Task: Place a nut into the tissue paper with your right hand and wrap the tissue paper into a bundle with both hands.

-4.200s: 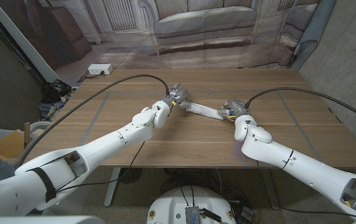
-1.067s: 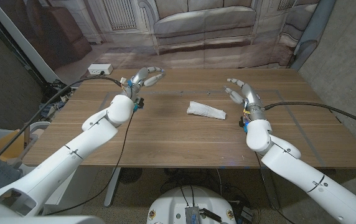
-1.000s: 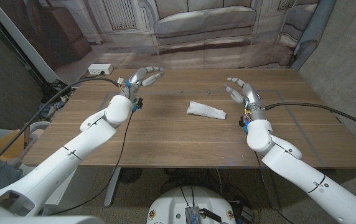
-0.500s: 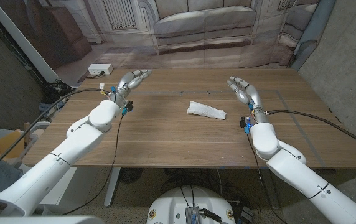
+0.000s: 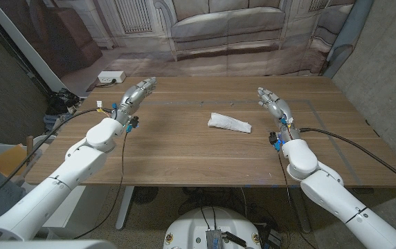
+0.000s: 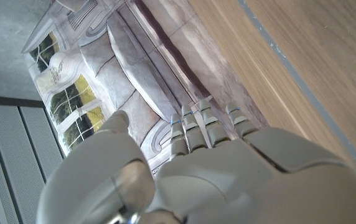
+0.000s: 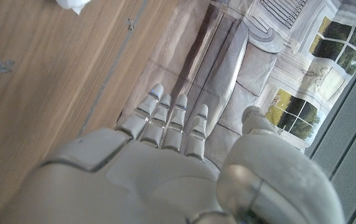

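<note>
Head view: tissue bundle (image 5: pixel 229 123) between left hand (image 5: pixel 134 93) and right hand (image 5: pixel 273 102), fingers extended, holding nothing.

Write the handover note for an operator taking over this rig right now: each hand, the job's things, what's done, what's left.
Left hand: open, holding nothing, out at the table's left side.
Right hand: open, holding nothing, at the right side.
Tissue paper bundle: lying wrapped on the wooden table between the hands, touched by neither.
Nut: not visible, presumably inside the bundle.
Done: wrapping looks complete.
Left: apparently nothing; confirm the bundle holds.
</note>
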You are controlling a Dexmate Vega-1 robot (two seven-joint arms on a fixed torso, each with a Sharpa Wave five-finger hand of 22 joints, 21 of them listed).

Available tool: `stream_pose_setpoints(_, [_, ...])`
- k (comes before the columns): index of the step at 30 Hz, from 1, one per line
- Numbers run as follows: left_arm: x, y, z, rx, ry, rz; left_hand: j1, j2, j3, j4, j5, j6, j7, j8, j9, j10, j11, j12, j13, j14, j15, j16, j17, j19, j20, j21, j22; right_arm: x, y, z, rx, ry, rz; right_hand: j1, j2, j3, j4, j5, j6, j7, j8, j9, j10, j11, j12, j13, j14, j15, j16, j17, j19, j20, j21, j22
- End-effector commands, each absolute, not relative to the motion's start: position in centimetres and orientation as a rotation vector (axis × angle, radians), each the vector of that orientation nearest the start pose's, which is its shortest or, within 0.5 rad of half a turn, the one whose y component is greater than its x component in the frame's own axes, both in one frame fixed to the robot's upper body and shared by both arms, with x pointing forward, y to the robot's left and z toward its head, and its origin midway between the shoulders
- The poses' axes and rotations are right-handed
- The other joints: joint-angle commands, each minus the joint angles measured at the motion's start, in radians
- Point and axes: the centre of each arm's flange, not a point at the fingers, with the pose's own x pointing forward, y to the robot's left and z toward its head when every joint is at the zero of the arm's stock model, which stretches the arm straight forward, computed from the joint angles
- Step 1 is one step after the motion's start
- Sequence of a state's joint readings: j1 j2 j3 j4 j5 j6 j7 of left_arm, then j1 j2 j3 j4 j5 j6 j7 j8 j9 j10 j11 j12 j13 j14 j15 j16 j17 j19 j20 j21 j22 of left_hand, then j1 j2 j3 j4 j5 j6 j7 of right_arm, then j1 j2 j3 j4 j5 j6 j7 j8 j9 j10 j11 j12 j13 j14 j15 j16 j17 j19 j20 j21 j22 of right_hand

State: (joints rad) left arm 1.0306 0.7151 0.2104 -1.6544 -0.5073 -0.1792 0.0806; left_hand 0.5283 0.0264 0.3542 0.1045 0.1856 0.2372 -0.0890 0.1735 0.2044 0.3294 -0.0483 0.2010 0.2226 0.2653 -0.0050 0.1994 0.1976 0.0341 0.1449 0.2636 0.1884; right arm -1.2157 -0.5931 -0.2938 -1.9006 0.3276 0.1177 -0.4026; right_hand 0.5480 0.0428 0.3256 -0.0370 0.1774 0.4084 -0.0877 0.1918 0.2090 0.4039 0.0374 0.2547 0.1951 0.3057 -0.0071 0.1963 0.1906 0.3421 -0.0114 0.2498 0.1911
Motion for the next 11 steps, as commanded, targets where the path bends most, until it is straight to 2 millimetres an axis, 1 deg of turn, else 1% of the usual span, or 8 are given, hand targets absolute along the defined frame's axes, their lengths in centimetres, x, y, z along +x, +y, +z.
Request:
stream_pose_setpoints(1, [58.34, 34.39, -0.60, 0.094, -0.670, -0.147, -0.005, -0.005, -0.007, 0.001, 0.005, -0.002, 0.005, 0.006, 0.003, -0.005, 0.001, -0.002, 0.002, -0.006, 0.002, -0.001, 0.002, 0.010, 0.001, 0.006, 0.002, 53.80, -25.74, -6.01, 0.005, -0.625, 0.057, -0.010, -0.002, -0.004, 0.000, 0.000, -0.003, 0.010, -0.006, 0.001, 0.005, 0.010, -0.002, 0.001, 0.009, 0.003, 0.005, 0.001, 0.005, -0.002, 0.003, 0.002])
stream_pose_setpoints(6, [58.27, 34.08, -1.04, 0.098, -0.666, -0.150, -0.007, -0.005, -0.007, 0.002, 0.006, 0.002, 0.008, 0.009, 0.003, -0.005, 0.001, -0.001, 0.001, -0.007, 0.002, -0.001, 0.002, 0.008, 0.001, 0.005, 0.002, 53.60, -25.71, -5.76, -0.012, -0.596, 0.062, -0.013, -0.002, -0.005, 0.001, 0.000, -0.006, 0.010, -0.006, 0.001, 0.003, 0.010, -0.003, 0.000, 0.008, 0.005, 0.004, 0.001, 0.006, 0.002, 0.002, 0.002])
stream_pose_setpoints(11, [58.29, 34.06, -1.37, 0.084, -0.662, -0.145, -0.008, -0.005, -0.008, 0.001, 0.007, 0.008, 0.014, 0.015, 0.003, -0.008, 0.003, 0.000, 0.001, -0.010, 0.005, -0.002, 0.001, 0.008, 0.000, 0.003, 0.002, 53.74, -25.46, -5.04, -0.032, -0.594, 0.077, -0.017, -0.002, -0.006, 0.002, 0.000, -0.009, 0.008, -0.006, 0.000, 0.002, 0.011, -0.004, 0.000, 0.007, 0.008, 0.003, 0.001, 0.007, 0.006, 0.002, 0.002])
